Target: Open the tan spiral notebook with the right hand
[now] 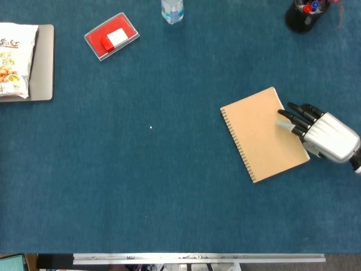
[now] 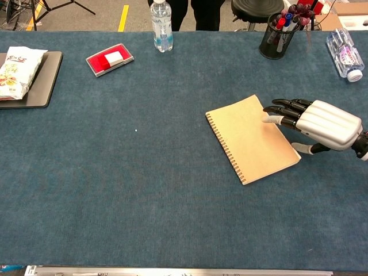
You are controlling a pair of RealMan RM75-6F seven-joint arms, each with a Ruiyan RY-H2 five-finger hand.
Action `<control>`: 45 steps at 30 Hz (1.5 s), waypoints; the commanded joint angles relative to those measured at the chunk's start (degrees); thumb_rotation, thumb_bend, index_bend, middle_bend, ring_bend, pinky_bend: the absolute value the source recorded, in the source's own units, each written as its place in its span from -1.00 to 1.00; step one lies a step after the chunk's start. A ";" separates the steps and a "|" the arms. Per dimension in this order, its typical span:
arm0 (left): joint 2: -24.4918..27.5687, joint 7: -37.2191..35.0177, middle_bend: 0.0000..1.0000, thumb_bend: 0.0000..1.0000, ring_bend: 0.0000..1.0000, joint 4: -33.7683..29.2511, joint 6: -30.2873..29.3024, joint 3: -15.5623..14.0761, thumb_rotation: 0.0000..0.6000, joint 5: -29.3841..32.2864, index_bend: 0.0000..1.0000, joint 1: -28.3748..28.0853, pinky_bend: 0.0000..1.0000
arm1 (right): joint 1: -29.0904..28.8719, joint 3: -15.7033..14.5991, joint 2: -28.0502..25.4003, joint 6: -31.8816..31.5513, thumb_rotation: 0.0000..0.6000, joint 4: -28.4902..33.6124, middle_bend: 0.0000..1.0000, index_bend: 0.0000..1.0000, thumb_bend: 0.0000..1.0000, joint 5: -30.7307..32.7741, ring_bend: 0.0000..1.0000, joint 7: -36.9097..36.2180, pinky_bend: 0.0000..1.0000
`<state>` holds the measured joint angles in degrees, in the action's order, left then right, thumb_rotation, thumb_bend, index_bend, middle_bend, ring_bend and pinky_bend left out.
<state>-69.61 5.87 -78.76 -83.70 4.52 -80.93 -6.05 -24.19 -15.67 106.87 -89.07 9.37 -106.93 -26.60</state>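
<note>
The tan spiral notebook lies closed and flat on the blue table, its spiral along the left edge. My right hand is at the notebook's right edge, palm down. Its dark fingertips reach over the cover near the upper right corner and seem to touch it. The hand holds nothing. My left hand is not visible in either view.
A red case and a water bottle stand at the back. A pen cup is at the back right, a lying bottle beside it. A snack bag on a grey tray sits far left.
</note>
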 commanded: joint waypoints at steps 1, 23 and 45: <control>0.00 0.05 -0.41 -0.91 -0.65 -0.04 0.03 -0.01 1.00 0.01 -0.23 0.00 -0.32 | -0.07 0.22 0.11 -0.38 1.00 0.06 -0.79 -0.67 -0.49 0.23 -0.94 -0.37 -0.57; 0.22 -0.17 -0.37 -0.91 -0.64 -0.26 0.17 0.04 1.00 0.11 -0.23 -0.02 -0.32 | -0.07 0.37 1.83 0.15 1.00 -0.09 -0.79 -0.67 -0.49 0.66 -0.94 -1.83 -0.57; 0.46 -0.08 -0.32 -0.91 -0.64 -0.65 0.23 -0.02 1.00 0.20 -0.23 0.06 -0.30 | -0.73 1.51 3.88 -3.24 1.00 0.31 -0.79 -0.53 -0.49 1.56 -0.94 -4.48 -0.57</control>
<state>-69.16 5.78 -79.41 -83.48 4.50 -80.73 -5.98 -24.92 -14.16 110.75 -92.31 9.69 -105.37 -31.09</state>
